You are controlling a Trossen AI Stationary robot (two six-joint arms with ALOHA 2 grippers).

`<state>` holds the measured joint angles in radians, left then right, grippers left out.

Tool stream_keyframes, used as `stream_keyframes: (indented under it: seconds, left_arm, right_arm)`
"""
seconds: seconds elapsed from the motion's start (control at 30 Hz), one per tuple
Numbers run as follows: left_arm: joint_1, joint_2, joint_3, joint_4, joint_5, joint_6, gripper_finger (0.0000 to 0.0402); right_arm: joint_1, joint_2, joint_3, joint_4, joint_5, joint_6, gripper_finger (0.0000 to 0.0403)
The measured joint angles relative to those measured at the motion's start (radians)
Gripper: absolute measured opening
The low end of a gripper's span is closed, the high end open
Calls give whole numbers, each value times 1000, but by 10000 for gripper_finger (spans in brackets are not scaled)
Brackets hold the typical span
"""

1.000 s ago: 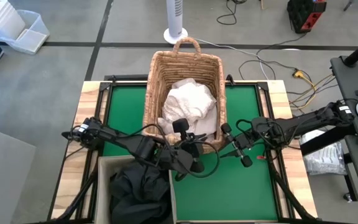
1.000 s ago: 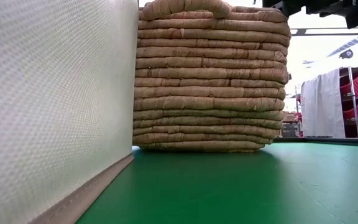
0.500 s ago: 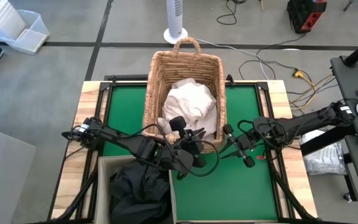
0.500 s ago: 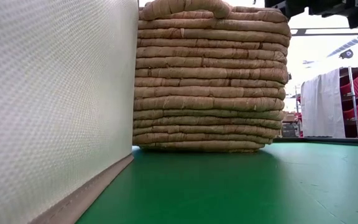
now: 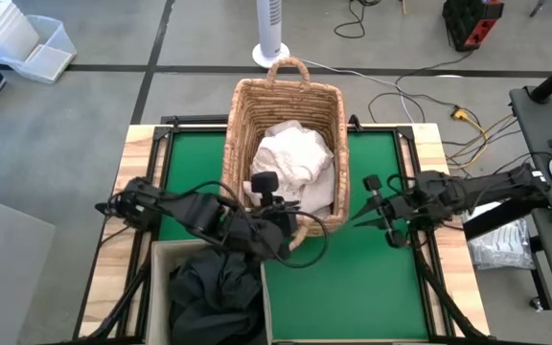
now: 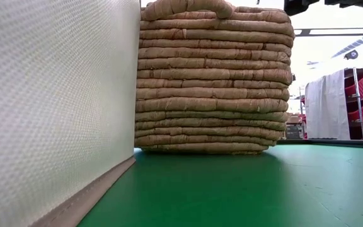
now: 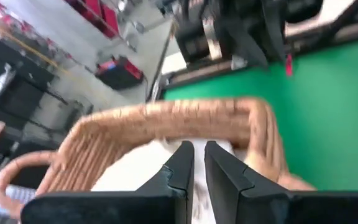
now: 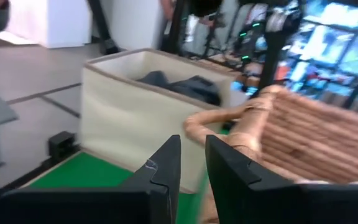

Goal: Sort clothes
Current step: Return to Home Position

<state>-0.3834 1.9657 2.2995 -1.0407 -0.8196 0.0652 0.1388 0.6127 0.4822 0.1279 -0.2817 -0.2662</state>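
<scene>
Now left gripper [image 5: 268, 192], fingers near-closed, empty, over wicker basket [image 5: 241, 125] near rim; risk: snagging rim, missing white clothes [image 5: 290, 158]. Right gripper [image 5: 379, 206] near-closed, empty.

table and items resting on it
wood-edged table [image 5: 134, 158] with green mat [image 5: 372, 287]; wicker basket [image 5: 241, 115] stands at mat's far centre, beige fabric bin [image 5: 158, 278] at near left, just beside it.

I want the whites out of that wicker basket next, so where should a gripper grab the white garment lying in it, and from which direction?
Grip a raised fold on top of the white garment, coming straight down through the open mouth of the wicker basket. Its tall woven walls block any sideways approach, and the crumpled heap offers loose ridges to pinch. The left gripper is nearest, over the basket's near end.
</scene>
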Motion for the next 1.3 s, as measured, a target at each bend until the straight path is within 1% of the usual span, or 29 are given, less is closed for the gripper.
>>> stream_keyframes:
  seconds: [0.1,0.23,0.43,0.57,0.63,0.77,0.83,0.9,1.0,1.03,1.1,1.17,1.27,1.3]
  left_arm:
    - [1,-11,9,-88,37,-22,21]
    - [1,-50,3,-134,72,19,21]
    - [7,-173,-19,-184,70,50,21]
    - [-9,-278,-31,-211,69,24,21]
    - [-18,-326,-31,-207,63,1,21]
    - [-46,-414,-31,-227,52,-86,21]
    - [-71,-458,-31,-253,53,-178,21]
    - [-105,-504,-31,-296,86,-285,21]
    - [-192,-561,-31,-335,129,-461,21]
    - [-231,-574,-31,-331,128,-494,21]
    - [-304,-588,-31,-291,122,-509,21]
    - [-359,-595,-31,-255,102,-500,21]
    - [-406,-605,-31,-215,51,-487,21]
    - [-411,-607,-30,-215,50,-487,21]
  right_arm:
    - [-2,-65,8,-35,50,-34,63]
    - [-2,-125,39,-98,130,-93,58]
    - [-2,-133,62,-118,183,-147,53]
    - [-2,-118,81,-108,296,-137,52]
    - [-2,-105,115,-102,338,-75,52]
    - [-2,-66,217,-135,391,135,52]
    - [-2,-41,275,-150,390,250,52]
    - [1,-24,335,-144,366,381,52]
    - [1,0,430,-117,353,587,52]
    - [1,6,464,-109,353,626,52]
    - [1,22,524,-108,353,667,52]
    - [1,39,581,-112,355,674,52]
    - [1,62,655,-119,386,634,52]
    - [1,68,677,-129,387,612,52]
